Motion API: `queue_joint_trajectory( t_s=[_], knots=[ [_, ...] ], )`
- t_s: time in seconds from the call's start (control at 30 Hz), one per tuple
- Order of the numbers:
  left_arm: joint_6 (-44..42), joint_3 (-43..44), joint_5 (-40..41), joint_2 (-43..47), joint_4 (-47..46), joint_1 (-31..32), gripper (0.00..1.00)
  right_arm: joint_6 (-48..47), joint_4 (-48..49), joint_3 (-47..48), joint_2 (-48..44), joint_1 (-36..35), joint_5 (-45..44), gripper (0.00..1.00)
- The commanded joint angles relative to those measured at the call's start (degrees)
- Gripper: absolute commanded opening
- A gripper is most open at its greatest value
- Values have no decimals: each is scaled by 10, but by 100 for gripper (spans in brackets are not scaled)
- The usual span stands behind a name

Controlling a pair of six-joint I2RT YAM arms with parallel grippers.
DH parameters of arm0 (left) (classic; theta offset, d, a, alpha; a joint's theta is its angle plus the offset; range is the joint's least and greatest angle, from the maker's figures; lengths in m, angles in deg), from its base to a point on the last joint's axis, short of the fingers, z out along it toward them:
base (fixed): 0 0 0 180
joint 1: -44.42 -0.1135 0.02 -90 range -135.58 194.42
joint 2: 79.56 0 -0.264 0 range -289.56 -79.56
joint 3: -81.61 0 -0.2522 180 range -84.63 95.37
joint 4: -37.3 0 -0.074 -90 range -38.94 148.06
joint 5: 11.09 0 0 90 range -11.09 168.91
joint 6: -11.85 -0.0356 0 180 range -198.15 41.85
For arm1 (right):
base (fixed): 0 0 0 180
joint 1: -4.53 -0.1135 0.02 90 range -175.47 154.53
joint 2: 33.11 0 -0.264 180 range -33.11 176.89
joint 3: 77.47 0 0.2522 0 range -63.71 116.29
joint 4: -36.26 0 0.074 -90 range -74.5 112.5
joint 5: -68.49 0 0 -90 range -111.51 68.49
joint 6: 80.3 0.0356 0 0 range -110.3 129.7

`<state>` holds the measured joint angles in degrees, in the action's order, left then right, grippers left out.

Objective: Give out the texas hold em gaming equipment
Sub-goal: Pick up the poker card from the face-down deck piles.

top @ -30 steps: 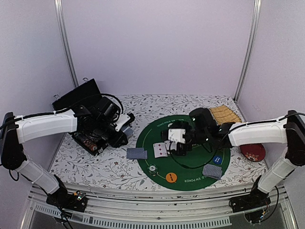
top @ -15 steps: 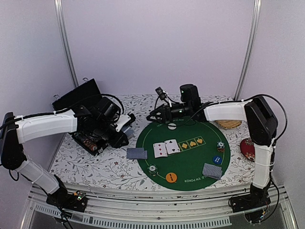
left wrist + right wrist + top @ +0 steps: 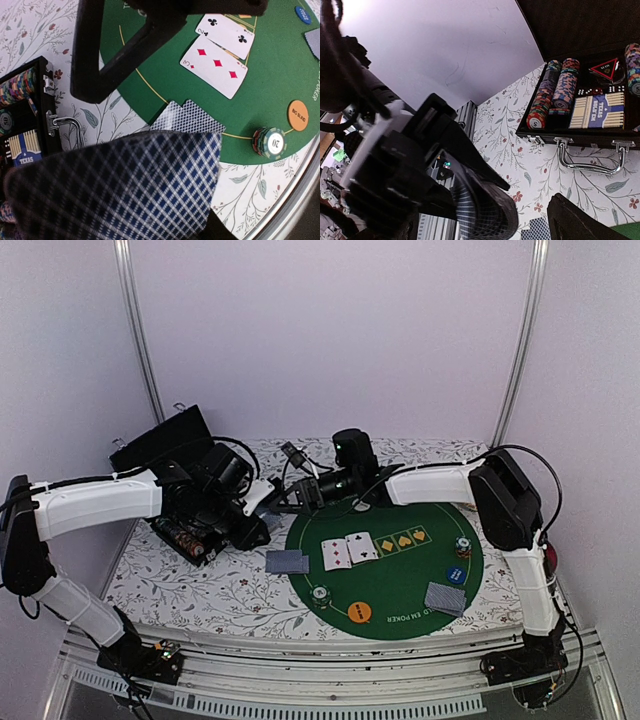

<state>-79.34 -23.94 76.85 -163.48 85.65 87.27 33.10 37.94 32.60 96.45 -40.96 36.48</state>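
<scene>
Green felt mat (image 3: 400, 575) looks about half dealt to me. Left of it sits the open chip case (image 3: 185, 532), where the left gripper (image 3: 258, 512) is clamped on the checked-back deck (image 3: 125, 190). The right gripper (image 3: 285, 498), at the mat's far-left rim, has its jaws apart. On the mat: face-down pair (image 3: 287, 561), chip stack (image 3: 320, 594), two face-up cards (image 3: 348, 550), orange disc (image 3: 360, 612), three bare board spots (image 3: 402, 538) probably wanting cards, second face-down pair (image 3: 446, 598), blue disc (image 3: 456, 576), white disc, second chip stack (image 3: 462, 546).

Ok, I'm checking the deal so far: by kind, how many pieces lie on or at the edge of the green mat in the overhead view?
Face-up cards: 2
Face-down card piles: 2
Chip stacks: 2
Marker discs: 3, orange, blue and white
Total: 9 in view; the right arm covers part of the green mat's far edge.
</scene>
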Motion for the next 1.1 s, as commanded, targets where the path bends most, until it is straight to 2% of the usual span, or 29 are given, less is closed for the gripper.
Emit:
queue_joint_trajectory(
  t_s=[0.0,0.23,0.37,0.5,0.67,0.77,0.87,1.07],
  knots=[
    [-3,7,-15,2,-13,6,40,23,12,33,37,-1,-10,90],
    [-4,7,-17,-6,-13,6,40,22,10,56,74,-9,-30,87],
    [-7,5,-10,-2,-13,6,40,21,-5,47,63,-6,-36,68],
    [-8,2,-11,2,-12,6,40,-2,-32,22,23,7,-55,43],
    [-8,-1,-6,0,-13,6,40,-32,-53,-4,-16,12,-61,25],
    [-6,0,-9,-2,-13,6,40,-49,-80,-5,-28,12,-66,19],
    [-4,0,-5,-1,-13,6,40,-64,-98,-7,-40,12,-70,4],
    [-3,-4,-1,2,-12,6,40,-91,-131,-17,-75,24,-76,2]
  ],
)
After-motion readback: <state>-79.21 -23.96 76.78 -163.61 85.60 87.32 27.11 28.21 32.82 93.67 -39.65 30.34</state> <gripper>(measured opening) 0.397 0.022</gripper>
